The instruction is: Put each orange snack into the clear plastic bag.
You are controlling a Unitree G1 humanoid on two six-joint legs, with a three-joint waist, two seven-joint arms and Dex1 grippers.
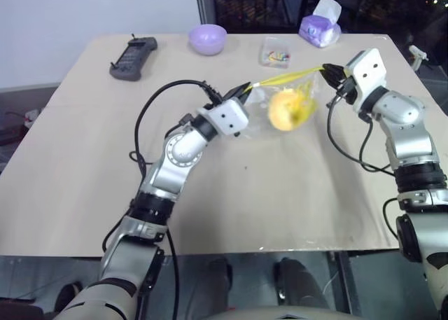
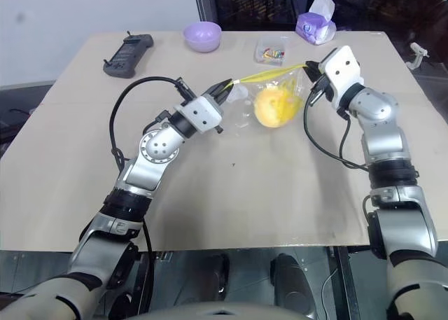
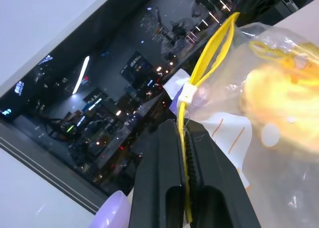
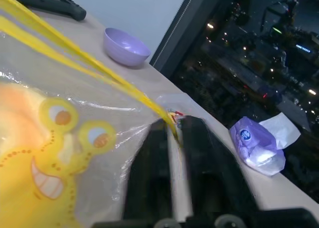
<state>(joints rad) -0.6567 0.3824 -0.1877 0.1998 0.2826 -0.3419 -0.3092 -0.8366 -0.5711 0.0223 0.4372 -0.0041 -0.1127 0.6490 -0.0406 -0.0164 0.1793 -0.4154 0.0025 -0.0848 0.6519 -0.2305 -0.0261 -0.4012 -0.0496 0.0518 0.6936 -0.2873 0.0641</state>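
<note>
The clear plastic bag (image 1: 290,96), containing the orange snack (image 1: 282,112), is suspended above the table (image 1: 84,166). Its yellow seal strip (image 1: 287,75) is pinched by the clenched left gripper (image 1: 243,89) and the right gripper (image 1: 329,73).

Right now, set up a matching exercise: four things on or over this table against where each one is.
Things:
1. orange snack
2. purple bowl
3. tissue pack
4. black handset

Places:
A. far left part of the table
B. inside the clear plastic bag
C. far right, beside the small clear box
D. far edge, between handset and box

Pairs: 1-B, 2-D, 3-C, 4-A
</note>
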